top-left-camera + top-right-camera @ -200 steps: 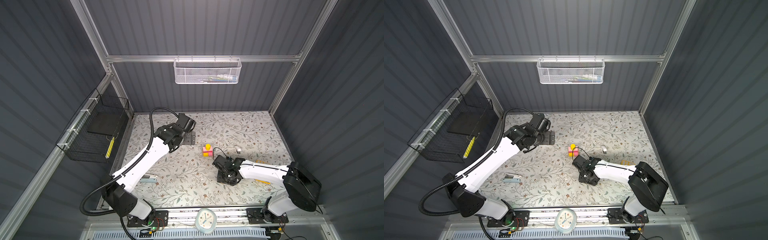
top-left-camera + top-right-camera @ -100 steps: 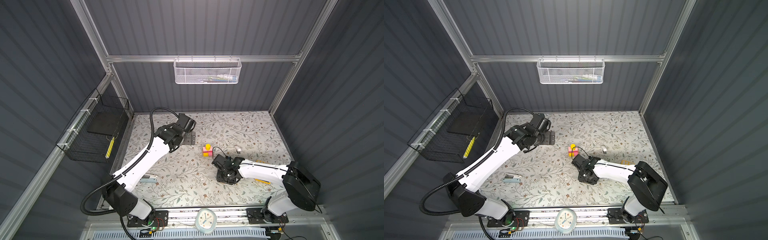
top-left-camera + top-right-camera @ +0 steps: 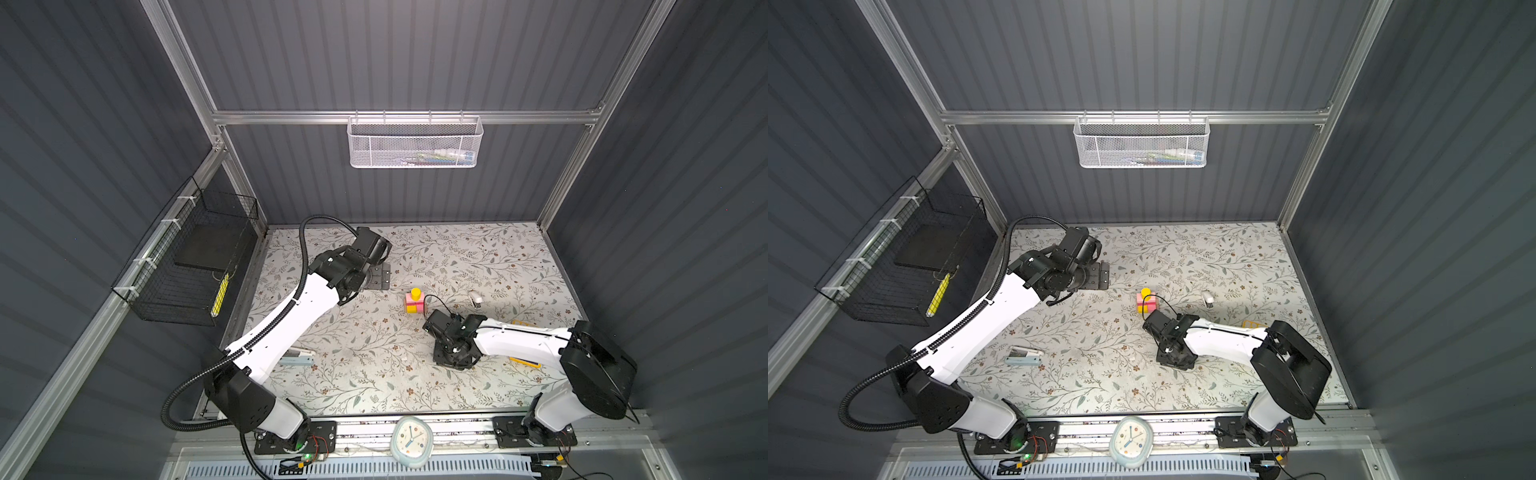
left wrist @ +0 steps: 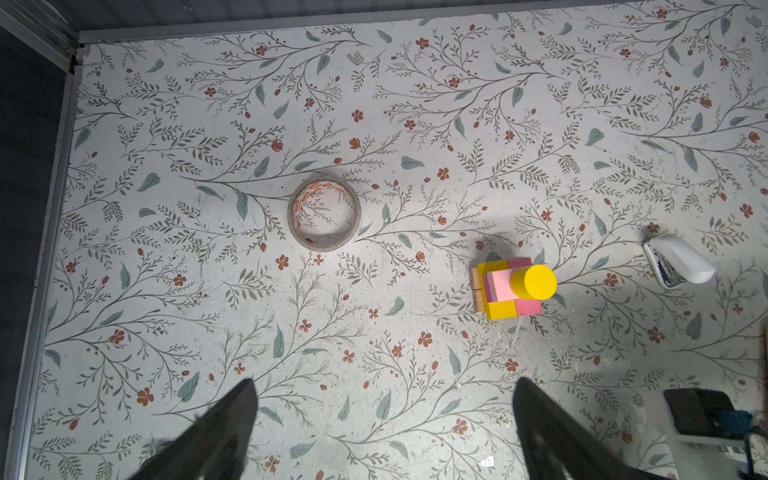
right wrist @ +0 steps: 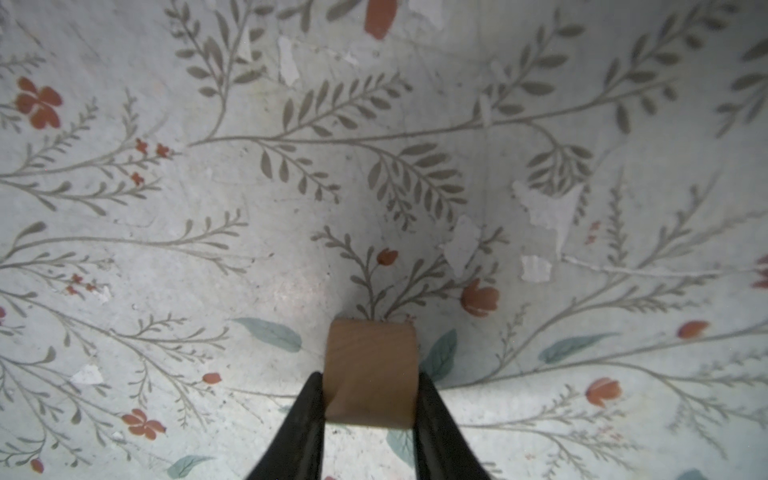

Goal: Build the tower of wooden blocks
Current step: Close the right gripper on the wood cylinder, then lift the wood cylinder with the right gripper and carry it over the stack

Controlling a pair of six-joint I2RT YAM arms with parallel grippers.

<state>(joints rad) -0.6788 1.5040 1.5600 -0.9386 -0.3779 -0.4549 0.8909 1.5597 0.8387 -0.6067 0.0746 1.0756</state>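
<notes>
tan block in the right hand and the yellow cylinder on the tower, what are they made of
The tan block looks like bare, unpainted wood: matte, with faint grain. The yellow cylinder is probably wood too, but smooth opaque yellow paint hides any grain.

Tower [image 4: 498, 286] upright, yellow cylinder [image 4: 537, 282] topmost; tan block [image 5: 371, 372] clasped between the right jaws.
</notes>
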